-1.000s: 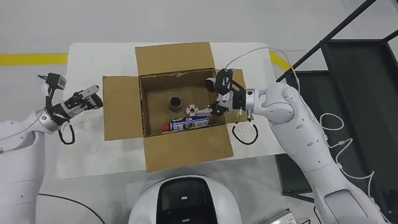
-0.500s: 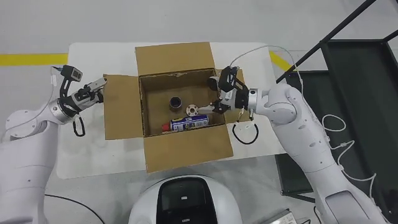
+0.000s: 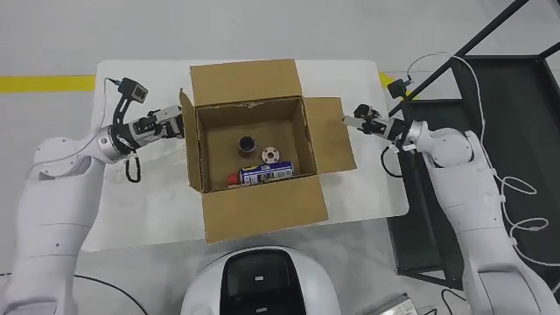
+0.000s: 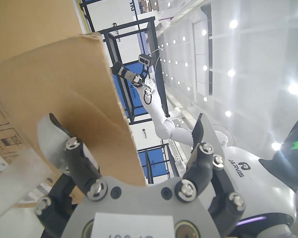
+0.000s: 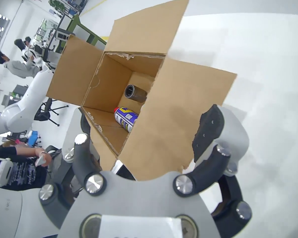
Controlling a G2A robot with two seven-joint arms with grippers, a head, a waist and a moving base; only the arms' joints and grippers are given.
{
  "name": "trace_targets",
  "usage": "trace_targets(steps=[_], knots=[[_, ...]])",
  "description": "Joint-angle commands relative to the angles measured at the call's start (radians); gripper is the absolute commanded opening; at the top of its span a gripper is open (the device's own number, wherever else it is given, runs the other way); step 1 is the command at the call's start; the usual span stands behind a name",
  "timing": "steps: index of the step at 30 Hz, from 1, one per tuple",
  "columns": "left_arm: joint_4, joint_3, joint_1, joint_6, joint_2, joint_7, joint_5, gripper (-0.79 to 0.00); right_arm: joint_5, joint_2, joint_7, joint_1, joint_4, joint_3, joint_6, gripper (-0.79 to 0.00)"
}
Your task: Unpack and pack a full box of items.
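Currently, the cardboard box [image 3: 284,131] sits at the middle of the white table [image 3: 131,201] with its top open. The far flap [image 3: 245,81] and near flap [image 3: 262,210] lie folded outward. The right flap [image 3: 331,136] is also spread outward, roughly level. The left flap [image 3: 186,144] stands nearly upright and is seen edge-on from above.

Contents, all on the box floor:
- A dark cylinder [image 3: 248,146] lies in the left half.
- A metal flange [image 3: 269,153] is just beside the cylinder.
- A spray can [image 3: 267,174] lies on its side along the near wall, close to the flange.

The left gripper [image 3: 172,124] is at the outer edge of the left flap, on the box's left side. Its fingers are spread wide. In the left wrist view the flap's edge runs between them, roughly midway. Contact cannot be confirmed, and the flap is not clamped.

The right gripper [image 3: 357,115] is at the far outer corner of the right flap, off the box's right side. Its fingers are released and apart. In the right wrist view the flap's outer edge lies between them, with a torn notch in the cardboard just beside one finger pad [image 5: 209,125]. It has no grasp on the flap.
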Motion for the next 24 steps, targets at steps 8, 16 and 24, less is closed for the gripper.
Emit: trace_targets(steps=[8,16,24], knots=[[0.061,0.118,-0.059,-0.014,-0.026,0.041,0.047,0.0,0.01,-0.022,0.004,0.138,0.293,-0.116,-0.007,0.0],[0.058,0.142,-0.056,-0.006,-0.024,0.07,0.114,0.0,0.189,-0.036,0.063,0.169,0.331,-0.193,-0.127,0.0],[0.048,0.13,-0.035,-0.018,-0.017,0.129,0.148,0.0,0.384,0.042,0.061,0.06,0.026,-0.211,-0.128,0.0]])
